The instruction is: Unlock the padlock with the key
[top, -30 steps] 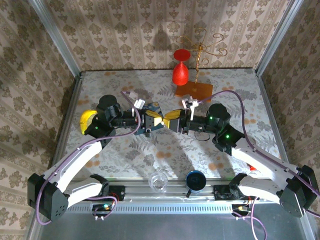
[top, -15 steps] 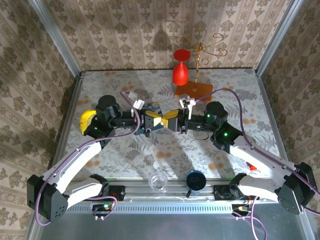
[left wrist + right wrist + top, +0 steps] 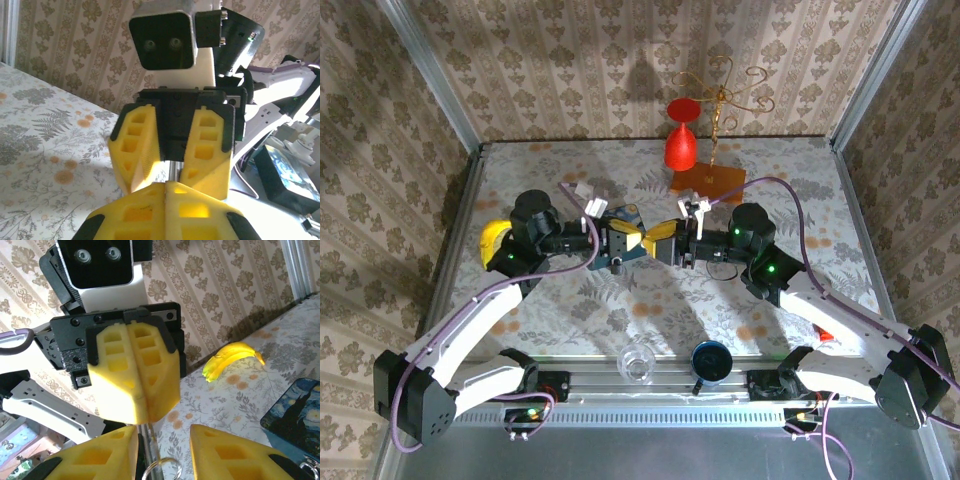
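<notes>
Half-open right pincer (image 3: 162,442), left pincer (image 3: 136,407) shut, maybe on key (image 3: 148,440)

The right gripper (image 3: 658,240) now sits slightly further left, nearer the left gripper (image 3: 633,243) at centre frame. Its purple cable (image 3: 775,179) arches higher in the upper right.

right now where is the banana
In the top view the banana lies on the table near its left edge, partly hidden behind the dark joint of the left arm.
</notes>
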